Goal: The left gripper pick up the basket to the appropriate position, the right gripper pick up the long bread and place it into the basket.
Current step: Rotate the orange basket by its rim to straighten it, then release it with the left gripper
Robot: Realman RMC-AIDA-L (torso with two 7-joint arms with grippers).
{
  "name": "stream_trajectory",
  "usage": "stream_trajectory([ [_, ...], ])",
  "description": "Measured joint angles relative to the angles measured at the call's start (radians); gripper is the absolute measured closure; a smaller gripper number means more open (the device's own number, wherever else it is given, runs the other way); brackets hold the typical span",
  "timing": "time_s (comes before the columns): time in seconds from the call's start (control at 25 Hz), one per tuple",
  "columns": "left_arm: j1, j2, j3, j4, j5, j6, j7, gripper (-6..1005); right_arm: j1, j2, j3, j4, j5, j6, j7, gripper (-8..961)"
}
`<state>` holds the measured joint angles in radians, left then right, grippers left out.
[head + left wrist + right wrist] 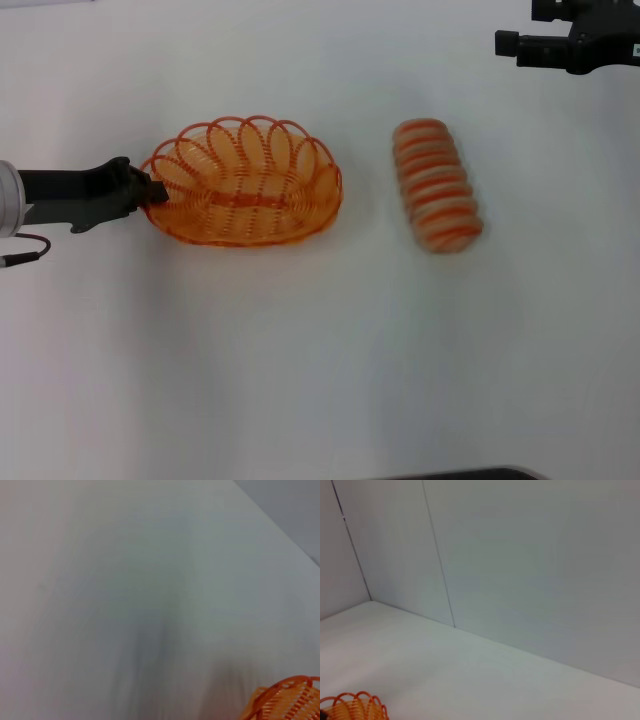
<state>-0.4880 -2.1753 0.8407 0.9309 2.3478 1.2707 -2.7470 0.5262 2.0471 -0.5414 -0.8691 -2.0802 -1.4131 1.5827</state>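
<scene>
Your white surface (320, 360) filled nearly the whole head view, and the wall behind it showed as pale panels (530, 565) in the right wrist view.

On that surface sat the basket (243, 182), the orange wire oval, resting left of centre with its long side running across your view, its scalloped loops standing up all round the rim. The left wrist view caught only a corner of that rim (285, 700), and the right wrist view picked up a few loops of it (355, 707) at the frame's lower edge.

Right of the basket, well apart from it, lay the long bread (436, 186), striped tan and orange, flat on the surface and angled slightly, its near end swung a little further to your right. Nothing was touching it.

Your left tool (152, 190) came in low from the left edge of the head view, its black fingers pinched together on the basket's left end rim, right at the loops.

Your right tool (510, 44) hung up in the far right corner of the head view, well clear of the bread and beyond it. From that angle you could see its black body and a stubby finger end, but whether the fingers stood apart or together, you couldn't tell.
</scene>
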Motion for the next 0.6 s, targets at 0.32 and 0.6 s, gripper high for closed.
stream_trajectory([
  [0.32, 0.021, 0.0, 0.042, -0.015, -0.05, -0.051, 0.0, 904, 0.0, 0.01, 0.0, -0.001, 0.0, 0.006, 0.0, 118],
  [0.6, 0.043, 0.001, 0.082, -0.026, -0.09, -0.089, 0.0, 905, 0.0, 0.011, -0.001, -0.001, 0.0, 0.006, 0.001, 117],
])
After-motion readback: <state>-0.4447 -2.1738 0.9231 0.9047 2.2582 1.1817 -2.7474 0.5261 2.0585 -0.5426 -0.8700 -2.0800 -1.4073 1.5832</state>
